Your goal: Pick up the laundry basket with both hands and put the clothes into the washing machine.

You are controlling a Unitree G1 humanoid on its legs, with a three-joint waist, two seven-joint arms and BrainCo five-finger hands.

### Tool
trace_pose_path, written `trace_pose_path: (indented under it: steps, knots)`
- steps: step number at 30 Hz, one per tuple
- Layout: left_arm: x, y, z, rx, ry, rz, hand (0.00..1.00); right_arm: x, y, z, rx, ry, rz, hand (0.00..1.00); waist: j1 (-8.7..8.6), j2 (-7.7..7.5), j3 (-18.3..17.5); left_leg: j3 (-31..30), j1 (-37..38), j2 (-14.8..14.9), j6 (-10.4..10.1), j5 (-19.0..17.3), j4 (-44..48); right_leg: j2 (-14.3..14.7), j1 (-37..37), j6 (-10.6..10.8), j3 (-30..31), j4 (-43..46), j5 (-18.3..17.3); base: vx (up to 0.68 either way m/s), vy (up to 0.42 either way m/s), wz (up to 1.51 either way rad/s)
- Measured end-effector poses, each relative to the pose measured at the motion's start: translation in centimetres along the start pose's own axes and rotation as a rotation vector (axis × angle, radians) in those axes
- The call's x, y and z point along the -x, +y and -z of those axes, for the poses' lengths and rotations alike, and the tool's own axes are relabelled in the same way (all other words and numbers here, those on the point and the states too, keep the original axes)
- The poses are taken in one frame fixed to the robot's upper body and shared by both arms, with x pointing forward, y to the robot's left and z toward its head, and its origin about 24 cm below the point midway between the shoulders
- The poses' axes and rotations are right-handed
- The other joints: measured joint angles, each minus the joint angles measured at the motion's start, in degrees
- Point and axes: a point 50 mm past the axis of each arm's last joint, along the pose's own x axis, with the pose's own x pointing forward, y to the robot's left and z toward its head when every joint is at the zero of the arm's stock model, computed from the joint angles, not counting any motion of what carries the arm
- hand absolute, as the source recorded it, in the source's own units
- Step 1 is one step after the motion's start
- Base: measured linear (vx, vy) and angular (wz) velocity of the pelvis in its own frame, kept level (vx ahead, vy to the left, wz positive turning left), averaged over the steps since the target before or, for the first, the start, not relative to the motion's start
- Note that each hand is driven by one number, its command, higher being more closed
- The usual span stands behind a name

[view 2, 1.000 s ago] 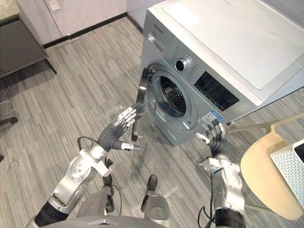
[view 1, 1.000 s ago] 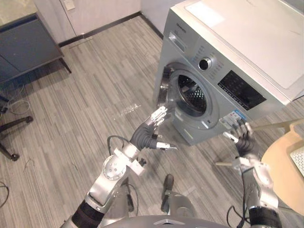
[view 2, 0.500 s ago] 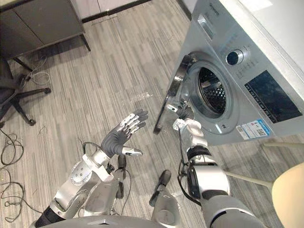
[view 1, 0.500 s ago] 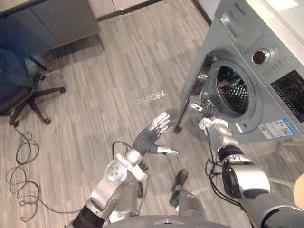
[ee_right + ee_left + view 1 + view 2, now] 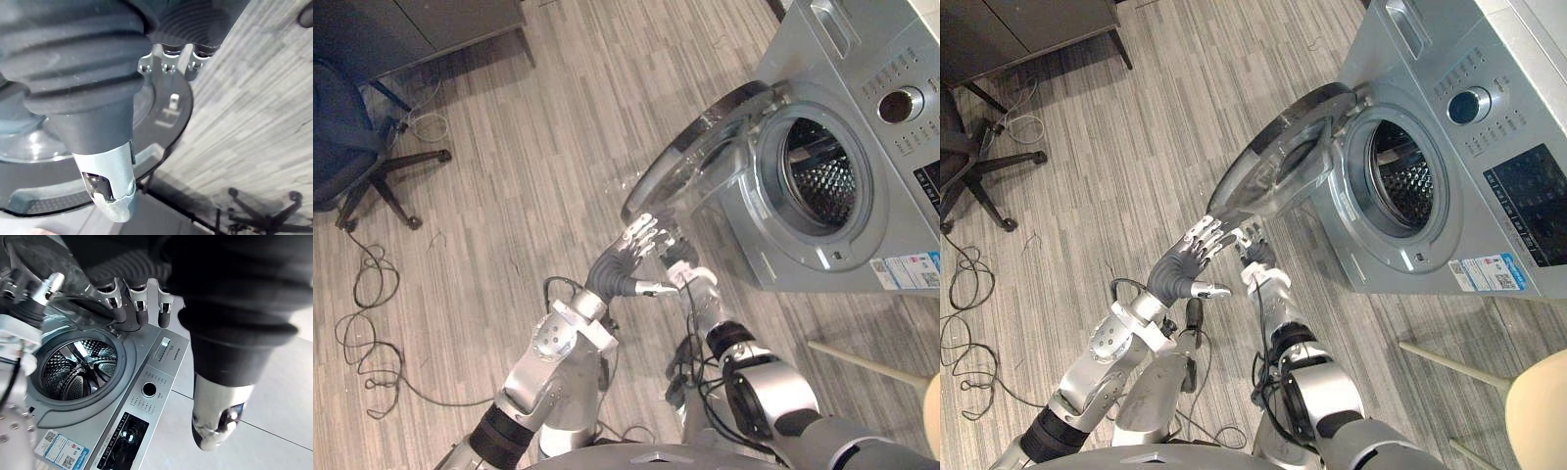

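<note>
The washing machine (image 5: 1386, 259) stands at the upper right of the head views. Its round door (image 5: 1278, 162) is swung wide toward the centre of the frame, and the drum opening (image 5: 1398, 181) is bare and dark. Neither hand carries the laundry basket or any clothes, so I judge the loading part of the task is not yet begun.

The left hand (image 5: 1183, 264) hovers at frame centre just below the door's lower edge, its fingers (image 5: 137, 308) spread and straight and its thumb out to the side. It holds nothing. The right hand (image 5: 1252, 250) is just beside it, also at the door's lower rim. Its fingers (image 5: 166, 61) are straight and point at the inner face of the door, open and holding nothing. Whether the tips touch the rim I cannot tell.

The main risk is crowding, since both hands sit near each other under one edge. A small sideways move could knock one into the other, or catch a fingertip on the rim. A hard push could strain the hinge, while a light one could let the door swing back and narrow the opening. To the left an office chair (image 5: 352, 147) stands well apart. A tan seat (image 5: 1542, 401) sits at the lower right, and a turn toward that side could clip it.
</note>
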Motion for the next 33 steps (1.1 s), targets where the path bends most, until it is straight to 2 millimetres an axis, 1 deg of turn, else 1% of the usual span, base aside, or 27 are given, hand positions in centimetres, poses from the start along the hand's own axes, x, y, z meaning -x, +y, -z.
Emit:
trace_pose_path:
  steps: [1,3,4,6,7,9,11,13,14,16,17,18,19,20,21,22,23,24,25,26,27,28,30,31,33]
  knots:
    - [-0.1,0.1,0.1,-0.002,0.005,-0.006,0.00,0.2,-0.4,0.3,0.013,0.007,0.007,0.00,-0.11,0.00,0.00,0.02,0.13,0.00,-0.04,-0.04,0.00,-0.08,-0.02,-0.06,0.02,0.34,-0.27,0.06,-0.043,0.00]
    - [-0.2,0.6,0.8,-0.007,0.036,-0.025,0.00,1.2,-1.9,1.4,0.034,0.036,0.046,0.00,-1.29,-0.22,0.14,0.25,0.81,0.07,-0.28,-0.23,-0.02,-0.28,-0.06,-0.05,0.35,1.55,-1.01,0.03,-0.045,-0.05]
    - [-0.2,0.7,1.0,-0.007,0.046,-0.029,0.00,1.5,-2.3,1.7,0.044,0.047,0.057,0.00,-1.50,-0.31,0.20,0.50,1.10,0.08,-0.36,-0.33,-0.03,-0.34,-0.08,-0.08,0.64,1.86,-1.17,0.02,-0.045,-0.18]
    - [-0.1,0.9,1.7,-0.003,0.075,-0.042,0.00,2.7,-4.3,2.5,0.089,0.080,0.106,0.00,-2.77,-0.97,0.60,1.58,2.00,0.19,-0.59,-0.94,-0.04,-0.44,-0.24,-0.06,1.85,2.64,-1.55,0.01,-0.053,-0.23]
    - [-0.1,0.9,1.8,-0.004,0.078,-0.040,0.00,3.1,-4.8,2.7,0.098,0.087,0.119,0.00,-3.10,-1.14,0.65,1.69,2.02,0.24,-0.55,-1.13,-0.04,-0.40,-0.36,-0.14,2.09,2.64,-1.66,0.00,-0.052,-0.24]
    - [-0.5,1.1,2.3,-0.016,0.105,-0.028,0.00,4.3,-6.3,3.7,0.113,0.119,0.165,0.00,-3.91,-2.24,1.09,3.13,1.92,0.49,-0.57,-1.32,-0.05,-0.27,-1.65,-0.28,3.44,2.67,-1.57,0.00,-0.051,-0.33]
    - [-0.9,1.4,2.8,-0.033,0.136,-0.016,0.00,5.0,-7.0,4.4,0.127,0.155,0.184,0.00,-4.40,-2.81,1.38,3.73,1.71,0.70,-0.53,-1.35,-0.04,0.10,-2.14,-0.38,4.26,2.47,-1.00,0.01,-0.049,-0.28]
    - [-1.9,1.8,3.6,-0.062,0.196,0.009,0.00,6.2,-8.0,5.7,0.124,0.206,0.216,0.00,-5.45,-3.81,1.93,4.71,1.18,0.97,-0.51,-1.33,-0.03,0.41,-3.12,-0.65,4.92,1.97,-0.31,0.03,-0.055,-0.23]
    - [-2.2,1.9,3.7,-0.068,0.211,0.019,0.00,6.4,-8.2,6.0,0.131,0.219,0.219,0.00,-5.82,-4.01,1.97,4.77,0.85,1.00,-0.46,-1.27,-0.03,0.46,-3.47,-0.68,5.00,1.90,-0.20,0.03,-0.045,-0.15]
    - [-3.5,2.7,3.8,-0.110,0.260,0.067,0.00,7.0,-8.6,6.6,0.185,0.266,0.215,0.00,-6.86,-5.24,2.68,5.59,-0.17,1.14,-0.24,-1.08,-0.01,0.74,-4.98,-0.81,5.98,1.59,0.47,0.02,-0.039,-0.20]
    - [-3.9,3.0,3.9,-0.112,0.275,0.077,0.00,7.0,-8.6,6.7,0.195,0.276,0.213,0.00,-6.97,-5.75,2.97,6.14,-0.25,1.18,-0.24,-1.08,0.00,0.74,-5.33,-0.82,6.24,1.58,0.67,0.01,-0.034,-0.28]
    - [-4.7,3.8,4.0,-0.133,0.309,0.091,0.00,7.2,-8.5,6.9,0.214,0.287,0.199,0.00,-7.36,-6.63,3.46,6.47,-0.90,1.22,-0.20,-1.07,0.38,0.79,-6.06,-0.89,6.68,1.31,1.28,0.01,-0.031,-0.24]
    - [-5.7,5.0,3.9,-0.169,0.337,0.084,0.00,7.1,-8.3,7.0,0.218,0.288,0.182,0.00,-8.09,-7.63,4.00,6.69,-1.86,1.29,0.00,-0.93,0.84,0.91,-6.77,-0.96,6.99,0.87,1.75,0.00,-0.029,-0.20]
    - [-6.1,5.8,3.8,-0.187,0.353,0.071,0.00,7.1,-8.1,7.0,0.218,0.289,0.172,0.00,-8.47,-8.25,4.25,7.02,-2.40,1.39,0.02,-0.91,1.30,1.03,-7.26,-0.99,7.46,0.72,2.15,0.00,-0.024,-0.26]
    - [-7.1,7.5,3.3,-0.236,0.382,0.039,0.00,6.9,-7.7,7.0,0.228,0.291,0.145,0.00,-8.62,-9.46,4.86,7.98,-3.16,1.57,0.11,-0.98,1.45,1.24,-8.30,-1.10,8.11,0.22,2.89,-0.01,-0.020,-0.27]
    - [-7.5,8.7,2.9,-0.268,0.398,0.014,0.00,6.8,-7.5,6.9,0.231,0.289,0.135,0.00,-8.78,-9.80,5.04,8.08,-3.79,1.63,0.13,-0.98,1.47,1.41,-8.87,-1.19,8.35,-0.25,3.28,-0.04,-0.030,-0.30]
    - [-8.4,10.7,1.7,-0.312,0.407,-0.045,0.00,6.6,-7.2,6.8,0.235,0.281,0.122,0.00,-9.21,-10.32,5.21,8.51,-5.41,1.79,0.15,-0.94,1.47,1.69,-10.31,-1.31,8.65,-1.15,4.33,-0.05,-0.034,-0.32]
    - [-9.2,13.3,-0.6,-0.376,0.398,-0.134,0.00,6.5,-6.8,6.7,0.239,0.272,0.106,0.00,-9.62,-10.99,5.57,9.49,-7.15,1.95,0.47,-0.66,1.45,2.08,-12.09,-1.49,9.45,-2.50,5.63,-0.04,-0.035,-0.31]
    - [-9.4,14.4,-1.6,-0.416,0.397,-0.167,0.00,6.4,-6.7,6.6,0.237,0.269,0.103,0.00,-9.91,-11.14,5.80,9.61,-7.68,1.97,0.53,-0.51,1.40,2.22,-12.41,-1.48,9.50,-3.27,6.22,-0.01,-0.026,-0.27]
    - [-9.4,15.7,-3.0,-0.486,0.401,-0.209,0.00,6.4,-6.7,6.7,0.229,0.267,0.101,0.00,-10.53,-11.33,5.98,9.80,-8.45,2.01,0.87,-0.15,1.30,2.43,-12.90,-1.57,9.57,-4.29,6.94,0.00,-0.029,-0.17]
    - [-9.5,17.5,-5.0,-0.566,0.401,-0.272,0.00,6.4,-6.6,6.8,0.224,0.267,0.100,0.00,-10.86,-11.77,6.22,10.36,-9.18,2.10,0.88,-0.01,1.13,2.69,-13.51,-1.56,9.94,-5.44,7.86,0.01,-0.025,-0.19]
    - [-9.7,18.2,-6.1,-0.604,0.400,-0.301,0.00,6.4,-6.5,6.8,0.222,0.263,0.098,0.00,-10.93,-12.07,6.39,10.83,-9.52,2.18,0.98,0.06,1.13,2.83,-13.86,-1.61,10.29,-5.97,8.36,0.02,-0.030,-0.21]
    - [-10.8,20.0,-11.0,-0.729,0.344,-0.416,0.00,6.6,-5.8,6.5,0.214,0.201,0.098,0.00,-11.23,-12.62,6.85,11.24,-11.91,2.47,0.86,0.17,1.13,3.28,-15.33,-1.70,10.61,-8.00,9.80,0.02,-0.022,-0.11]
    - [-11.1,20.2,-12.4,-0.755,0.319,-0.442,0.00,6.6,-5.5,6.4,0.212,0.182,0.096,0.00,-11.25,-12.91,7.00,11.45,-12.45,2.62,0.84,0.23,1.13,3.36,-15.89,-1.79,10.67,-8.17,10.04,0.01,-0.021,-0.09]
    - [-11.3,20.9,-17.6,-0.868,0.210,-0.549,0.00,6.7,-4.5,6.4,0.201,0.128,0.103,0.00,-11.72,-14.51,7.84,12.34,-14.09,3.23,0.85,0.27,1.38,3.71,-17.66,-1.95,10.91,-8.37,10.36,0.01,-0.025,-0.16]
